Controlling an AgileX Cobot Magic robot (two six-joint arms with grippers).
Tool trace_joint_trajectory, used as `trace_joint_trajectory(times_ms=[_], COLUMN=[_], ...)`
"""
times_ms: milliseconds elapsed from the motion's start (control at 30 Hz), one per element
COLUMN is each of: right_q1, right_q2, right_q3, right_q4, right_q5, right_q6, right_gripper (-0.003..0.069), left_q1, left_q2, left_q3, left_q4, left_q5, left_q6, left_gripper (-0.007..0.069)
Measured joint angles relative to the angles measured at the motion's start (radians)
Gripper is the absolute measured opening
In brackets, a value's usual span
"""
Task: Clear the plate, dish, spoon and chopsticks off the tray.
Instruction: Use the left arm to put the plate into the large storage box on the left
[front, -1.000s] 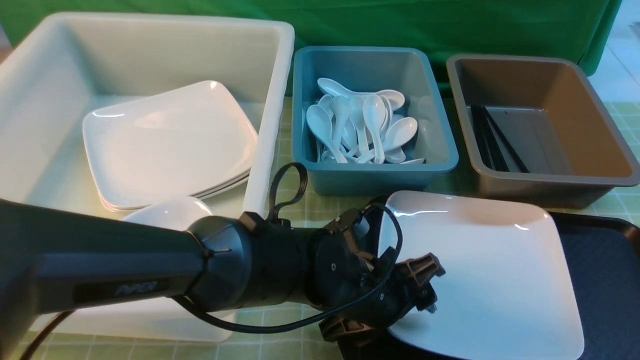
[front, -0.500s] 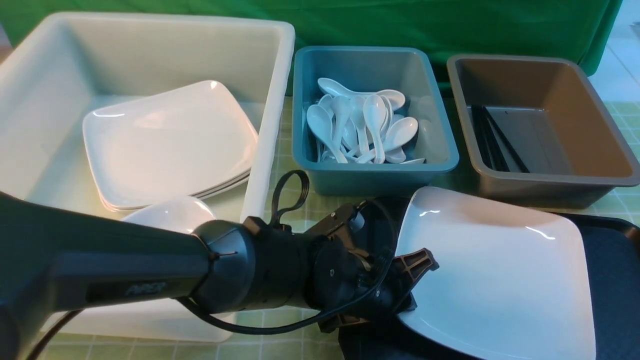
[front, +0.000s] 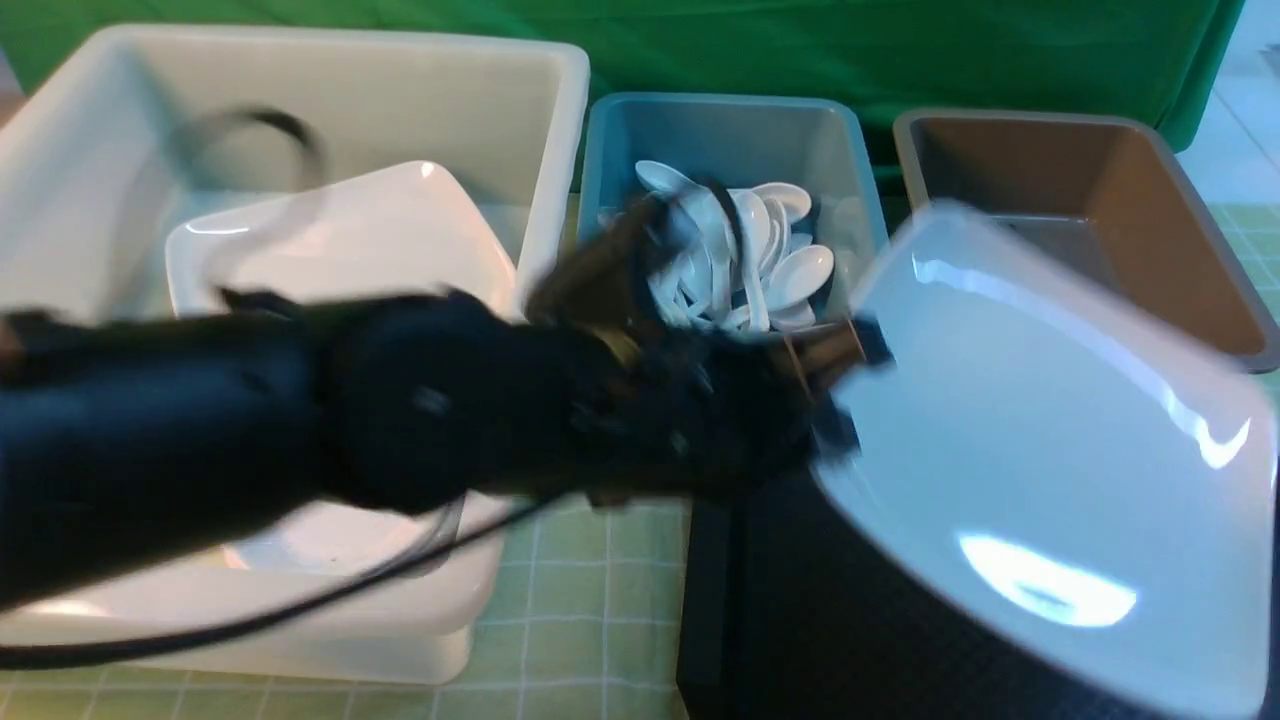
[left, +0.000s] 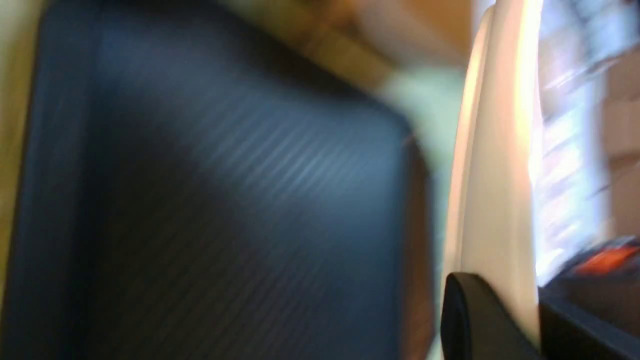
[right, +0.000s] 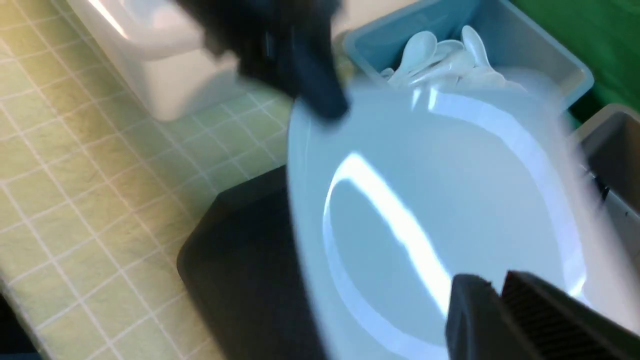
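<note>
Green checked cloth covers the table, with a white bin, a teal bin and a brown bin along the back. The left gripper clamps the left edge of the plate. The plate hangs tilted in the air above the tray and appears clear of it. The right gripper, seen only from its own wrist, seems to have its jaws drawn together on nothing. What shows of the tray is bare, though the plate hides part of it. Spoons lie in the teal bin and a plate stack sits in the white one. I judge this plate to be among the last pieces, and it is not yet in the white bin.
</note>
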Motion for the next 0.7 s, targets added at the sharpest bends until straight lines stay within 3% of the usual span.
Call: trace_joint_trajectory(times_ms=[300,500,567,700], right_q1=[0.0,0.0,0.0,0.0], right_q2=[0.0,0.0,0.0,0.0], right_q3=[0.0,0.0,0.0,0.0], right_q4=[-0.001,-0.001,-0.001,-0.001], right_q5=[0.0,-0.001,-0.001,-0.001], right_q6=[0.0,0.0,0.0,0.0], right_gripper=[0.0073,0.0073,0.0073,0.0073], left_q1=[0.196,0.529,0.706,0.952], left_q2=[-0.186,-0.258,-0.263,-0.248], left_q3=[0.0,0.0,0.0,0.0], left_q4=[0.063,0.082,0.089,0.074], left_q5=[0.118,0.215,0.249,0.267], left_q6=[0.005,0.013,0.016,0.032], left_gripper=[0.0015,0.0015,0.0015,0.0015])
